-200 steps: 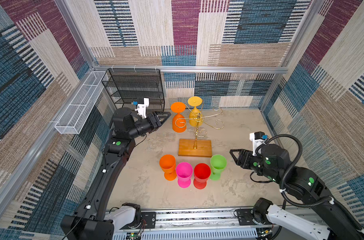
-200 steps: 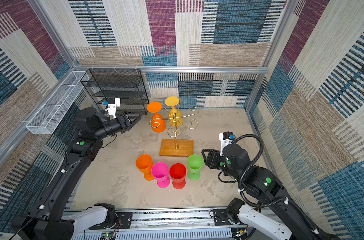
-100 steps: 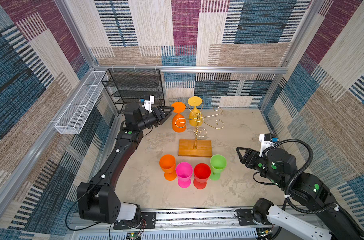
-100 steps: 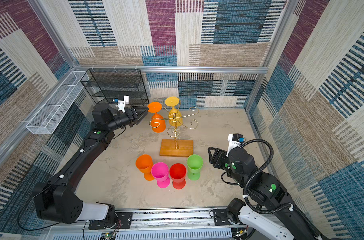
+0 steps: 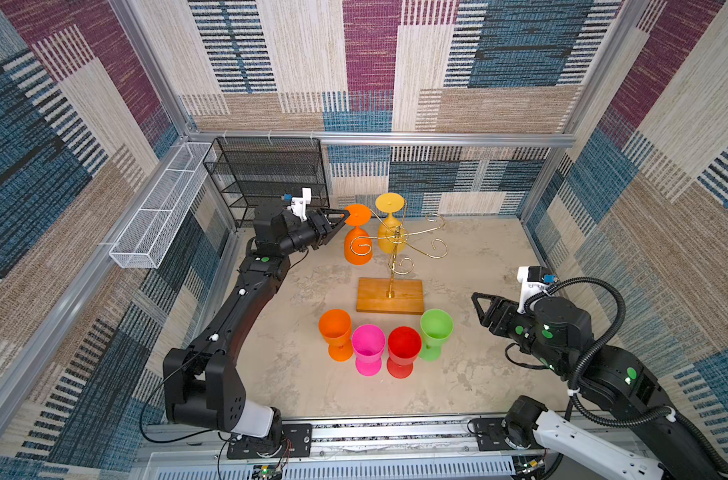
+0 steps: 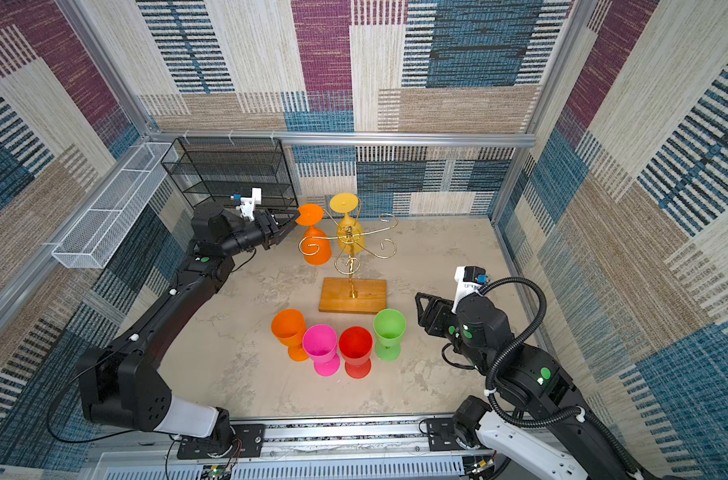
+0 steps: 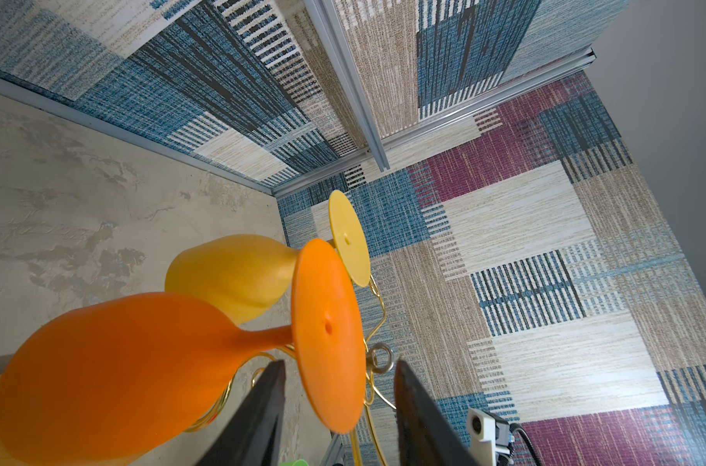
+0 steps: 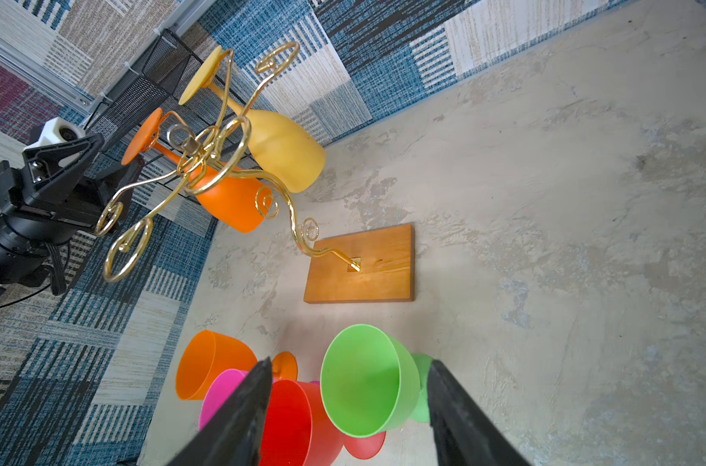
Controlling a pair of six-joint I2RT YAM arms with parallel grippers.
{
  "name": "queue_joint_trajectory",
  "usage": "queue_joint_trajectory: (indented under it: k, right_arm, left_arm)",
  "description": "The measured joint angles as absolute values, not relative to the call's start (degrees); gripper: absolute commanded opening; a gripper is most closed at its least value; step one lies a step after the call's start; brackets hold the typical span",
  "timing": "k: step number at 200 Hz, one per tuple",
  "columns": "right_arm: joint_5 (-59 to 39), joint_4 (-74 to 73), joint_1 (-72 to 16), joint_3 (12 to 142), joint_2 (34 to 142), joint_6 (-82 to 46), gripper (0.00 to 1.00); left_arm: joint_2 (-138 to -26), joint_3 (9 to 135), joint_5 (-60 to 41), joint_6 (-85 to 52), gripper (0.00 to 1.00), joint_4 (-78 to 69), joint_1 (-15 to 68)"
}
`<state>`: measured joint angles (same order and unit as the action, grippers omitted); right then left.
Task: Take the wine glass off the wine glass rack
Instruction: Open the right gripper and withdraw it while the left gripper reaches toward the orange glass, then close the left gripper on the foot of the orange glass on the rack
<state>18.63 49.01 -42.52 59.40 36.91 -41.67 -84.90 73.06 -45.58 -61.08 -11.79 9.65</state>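
At the centre of both top views, the orange wine glass (image 5: 356, 258) hangs upside down on the wine glass rack (image 5: 374, 297). The left gripper (image 5: 341, 218) has its jaws narrowly apart around the foot of this glass. The right gripper (image 5: 480, 303), at the right, has wide, empty jaws.

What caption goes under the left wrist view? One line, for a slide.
Left end effector open astride the foot of the hanging orange wine glass, yellow wine glass beyond it.

Black mesh shelf (image 5: 270, 174) stands on the table (image 5: 478, 249) against the rear wall, at the left corner. White mesh basket (image 5: 158, 208) hangs along the left wall, just beside the shelf.
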Motion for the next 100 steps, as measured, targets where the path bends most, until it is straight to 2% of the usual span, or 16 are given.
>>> queue_joint_trajectory:
  k: [100]
  right_arm:
    - [18.65,48.29,-42.52,58.7,36.4,-41.1,0.63]
  left_arm:
    - [-86.26,74.39,-46.65,-59.96,0.2,-11.57,9.78]
